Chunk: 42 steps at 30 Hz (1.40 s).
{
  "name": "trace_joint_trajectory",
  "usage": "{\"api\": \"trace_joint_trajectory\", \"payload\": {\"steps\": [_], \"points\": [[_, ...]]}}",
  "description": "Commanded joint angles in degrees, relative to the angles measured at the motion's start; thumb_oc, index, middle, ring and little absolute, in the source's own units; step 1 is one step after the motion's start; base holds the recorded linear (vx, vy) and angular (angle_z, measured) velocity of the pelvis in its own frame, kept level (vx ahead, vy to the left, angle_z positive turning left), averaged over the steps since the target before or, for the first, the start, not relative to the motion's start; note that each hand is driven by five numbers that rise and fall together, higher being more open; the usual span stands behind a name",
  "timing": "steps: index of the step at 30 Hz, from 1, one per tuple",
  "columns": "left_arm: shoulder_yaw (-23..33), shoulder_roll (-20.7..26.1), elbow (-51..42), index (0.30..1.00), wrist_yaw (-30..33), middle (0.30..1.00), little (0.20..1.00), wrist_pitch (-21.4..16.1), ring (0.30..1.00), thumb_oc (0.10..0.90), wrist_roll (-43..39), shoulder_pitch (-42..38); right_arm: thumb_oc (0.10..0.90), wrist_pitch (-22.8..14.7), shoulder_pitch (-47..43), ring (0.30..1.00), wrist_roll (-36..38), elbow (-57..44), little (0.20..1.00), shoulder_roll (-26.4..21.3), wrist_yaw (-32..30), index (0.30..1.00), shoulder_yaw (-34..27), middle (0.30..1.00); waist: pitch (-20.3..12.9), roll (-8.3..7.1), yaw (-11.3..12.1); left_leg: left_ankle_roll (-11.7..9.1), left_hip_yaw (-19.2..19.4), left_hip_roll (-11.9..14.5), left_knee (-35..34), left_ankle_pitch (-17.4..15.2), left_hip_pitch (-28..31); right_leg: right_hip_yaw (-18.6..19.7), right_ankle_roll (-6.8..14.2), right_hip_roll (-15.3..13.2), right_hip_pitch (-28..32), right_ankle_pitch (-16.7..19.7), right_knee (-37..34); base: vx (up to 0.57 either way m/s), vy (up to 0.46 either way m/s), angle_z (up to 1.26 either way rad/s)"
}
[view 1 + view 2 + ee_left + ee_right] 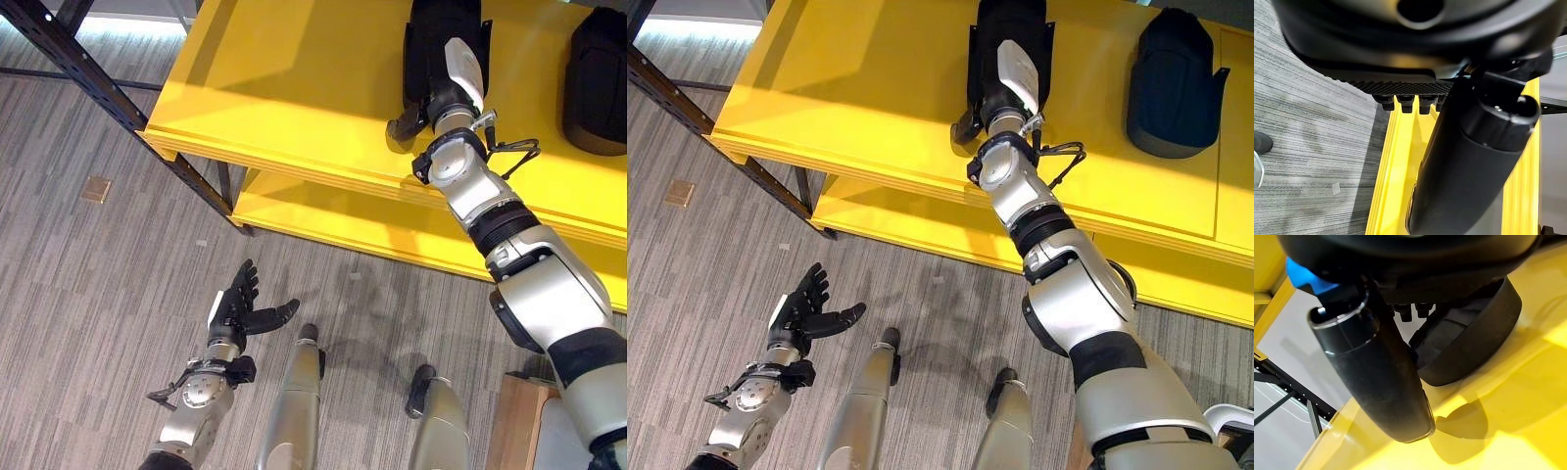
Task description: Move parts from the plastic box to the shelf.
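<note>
On the yellow shelf's top board (294,98) stands a black part (431,39), and my right hand (446,96) rests against its near side. The thumb (400,125) sticks out sideways, clear of the part. In the right wrist view the part (1474,342) sits on the yellow board (1508,431) just past my straight thumb (1376,377). A second black part (598,78) lies further right on the same board. My left hand (235,308) hangs low over the floor, open with spread fingers and holding nothing.
A lower yellow board (343,220) juts out under the top one. The shelf's black steel upright (98,88) slants across the upper left. A small brown plate (95,189) lies in the grey floor. A light wooden surface (519,421) shows at the lower right.
</note>
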Motion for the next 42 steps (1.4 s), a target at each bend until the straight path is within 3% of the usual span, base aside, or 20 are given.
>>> {"api": "trace_joint_trajectory", "payload": {"steps": [1,17,33,42], "points": [[2.5,3.8,-3.8,1.000,0.8,1.000,1.000,-5.5,1.000,0.900,-0.4,-2.1,0.900,-3.3,-8.1,1.000,-2.2,-2.2,1.000,-2.3,-2.6,1.000,0.7,1.000,-2.2,-0.91,0.4,0.5,-2.9,2.5,1.3,-4.8,0.5,4.3,-0.5,1.0,3.1,3.0,-6.6,0.00,0.000,0.00],[2.6,3.8,-3.6,1.000,0.8,1.000,1.000,-5.7,1.000,0.900,-0.4,-2.1,0.900,-3.3,-8.0,1.000,-1.7,-1.7,1.000,-2.1,-2.8,1.000,0.1,1.000,-2.3,-1.05,0.3,0.6,-2.6,2.5,0.9,-4.5,0.1,4.4,-0.5,1.1,3.1,3.7,-7.6,0.00,0.000,0.00],[2.7,3.9,-2.9,1.000,0.1,1.000,1.000,-4.8,1.000,0.900,-0.1,-2.2,0.900,-5.9,-5.6,1.000,16.1,2.2,1.000,0.9,1.3,1.000,-5.9,1.000,-1.8,-0.99,0.5,0.5,-2.3,2.5,0.4,-4.3,0.3,4.2,-0.5,1.2,3.2,3.5,-7.6,0.00,0.000,0.00],[2.0,4.3,-3.0,1.000,-0.5,1.000,1.000,-4.5,1.000,0.900,0.3,-2.6,0.900,-6.3,-5.7,1.000,21.0,5.0,1.000,0.9,3.1,1.000,-7.1,1.000,-1.4,-0.44,1.3,0.5,-2.5,2.3,0.3,-4.0,0.0,4.0,-0.4,1.1,3.1,3.3,-7.4,0.00,0.000,0.00]]}}
